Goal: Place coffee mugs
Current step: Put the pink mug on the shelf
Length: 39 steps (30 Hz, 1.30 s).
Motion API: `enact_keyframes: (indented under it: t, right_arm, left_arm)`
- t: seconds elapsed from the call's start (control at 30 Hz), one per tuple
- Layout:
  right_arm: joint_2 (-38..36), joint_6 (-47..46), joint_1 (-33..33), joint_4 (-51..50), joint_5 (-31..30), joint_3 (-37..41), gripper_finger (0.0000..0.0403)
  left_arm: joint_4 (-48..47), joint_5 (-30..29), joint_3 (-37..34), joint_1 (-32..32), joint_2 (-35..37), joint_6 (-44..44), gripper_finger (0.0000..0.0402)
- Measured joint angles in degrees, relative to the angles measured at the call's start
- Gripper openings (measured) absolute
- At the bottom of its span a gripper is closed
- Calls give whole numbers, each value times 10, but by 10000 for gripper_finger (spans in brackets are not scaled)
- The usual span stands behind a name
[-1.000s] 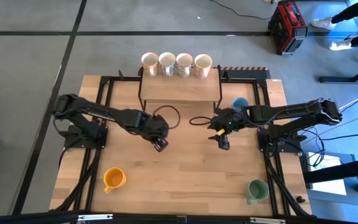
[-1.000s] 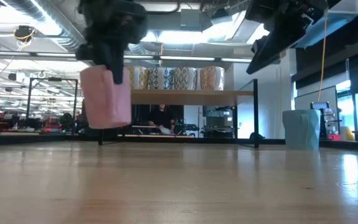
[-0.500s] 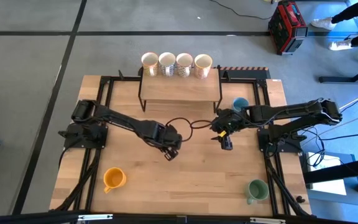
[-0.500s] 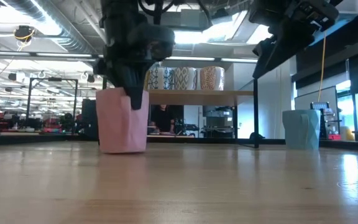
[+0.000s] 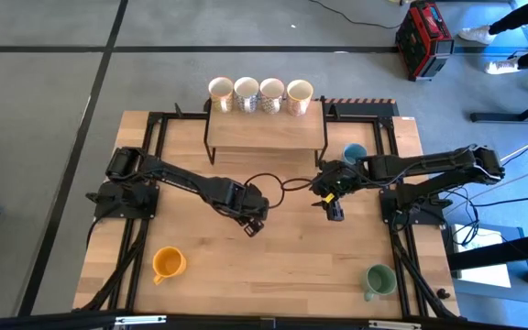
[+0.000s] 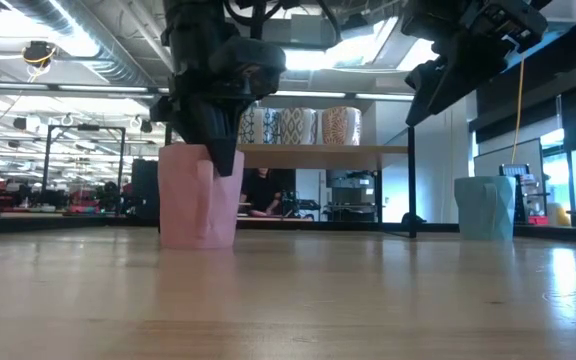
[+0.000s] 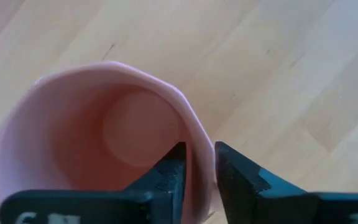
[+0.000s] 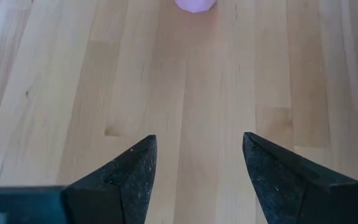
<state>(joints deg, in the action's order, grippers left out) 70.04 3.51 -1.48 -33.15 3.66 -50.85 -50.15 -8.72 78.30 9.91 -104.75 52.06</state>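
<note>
The pink mug (image 6: 196, 208) stands upright with its base on the table, left of centre; the left wrist view looks down into its mouth (image 7: 98, 143). My left gripper (image 5: 253, 223) is above it, part open astride its wall. My right gripper (image 5: 335, 213) hangs open over bare wood to the right, and its wrist view shows the pink mug (image 8: 194, 5) farther off. Several patterned cream mugs (image 5: 260, 94) stand on a raised shelf (image 5: 264, 137). The light blue mug (image 5: 354, 154), orange mug (image 5: 167, 264) and green mug (image 5: 379, 280) stand on the table. My left gripper (image 7: 197, 155) is loosely around the pink mug's wall at the rim (image 7: 194, 134), one finger (image 7: 169, 171) inside the mug and the other (image 7: 232, 171) outside. The fingers come from above, pointing down. The mug is upright with its base on the table.
The shelf frame's legs (image 6: 411, 190) stand at the far middle of the table. The light blue mug (image 6: 486, 207) is near the right far corner. Cables (image 5: 273, 179) loop between the two arms. Bare wood lies along the near middle (image 5: 273, 275).
My left gripper carried the pink mug toward the table's right and near edge and down. The mug was lifted clear a second ago and now rests on the table. In the last half second it has stayed put.
</note>
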Motion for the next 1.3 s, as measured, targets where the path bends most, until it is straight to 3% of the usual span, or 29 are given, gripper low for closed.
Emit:
enact_keyframes:
  t: [0.3, 0.6, 0.83, 1.1, 1.3]
  right_arm:
    - [0, -1, 0, 0, 0, 0, 230]
    - [0, -88, 0, 26, 0, 0, 230]
    - [43, -167, -18, 176, 10, 0, 230]
    - [186, -171, -81, 390, -42, 0, 230]
    - [302, -187, -99, 549, -47, 0, 230]
  left_arm:
    - [-45, 36, 32, 2, 33, -32, 105]
    - [-95, -45, 66, 29, 150, -159, 103]
    - [-109, -72, 12, 74, 281, -243, 103]
    - [-93, -89, -113, 115, 439, -191, 103]
    - [-88, -92, -159, 124, 496, -153, 103]
